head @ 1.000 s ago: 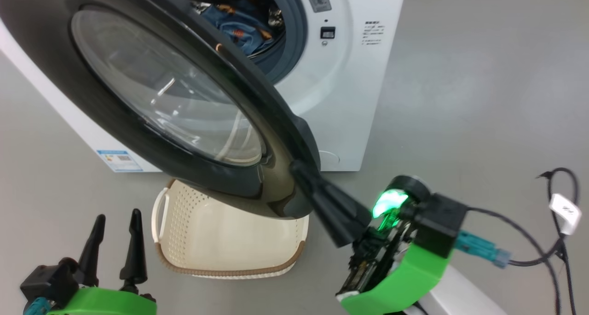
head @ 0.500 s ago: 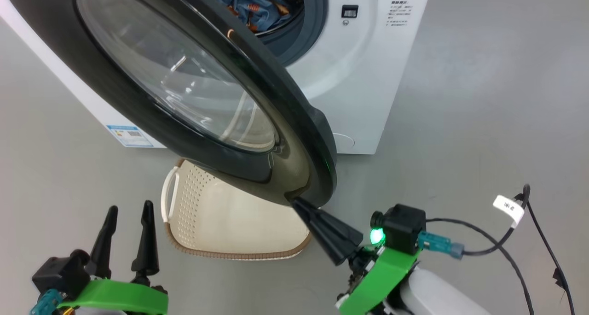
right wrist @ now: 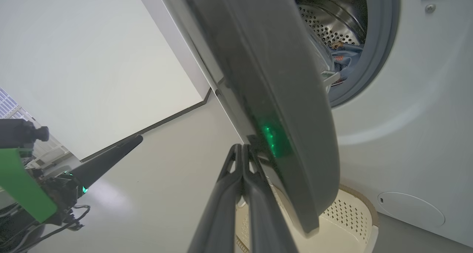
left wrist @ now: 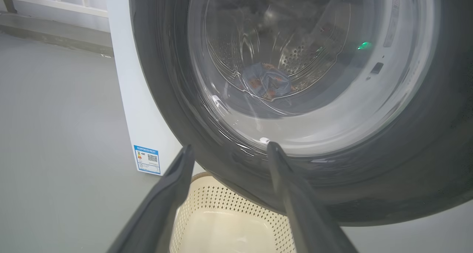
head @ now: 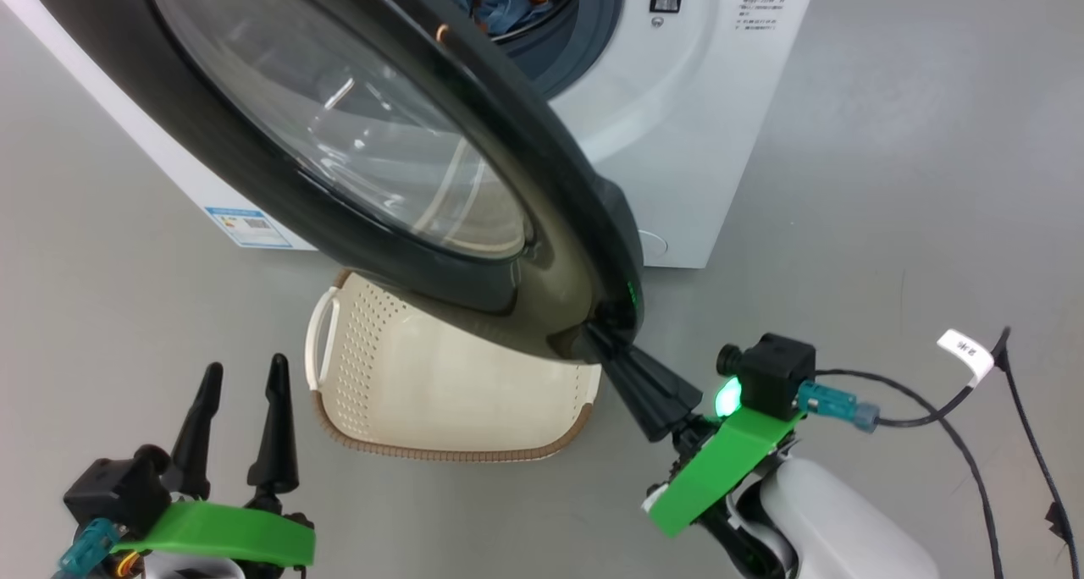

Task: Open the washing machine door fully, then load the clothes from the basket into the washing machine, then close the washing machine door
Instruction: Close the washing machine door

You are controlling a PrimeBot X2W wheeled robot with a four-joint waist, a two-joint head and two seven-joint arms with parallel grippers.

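Door (head: 508,130) half open above the basket (head: 440,454), my right gripper (head: 603,342) pressed together, tips against its black rim — my left gripper (head: 244,369) spread wide near the basket, clothes (head: 487,3) inside the washing machine (head: 703,164)

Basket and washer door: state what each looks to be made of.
Basket: cream plastic, matte, moulded with rows of small holes. Its brown rim looks woven but may be moulded too.
Door: glossy black rim, likely plastic, showing reflections. The clear bulging centre is see-through, either glass or clear plastic.
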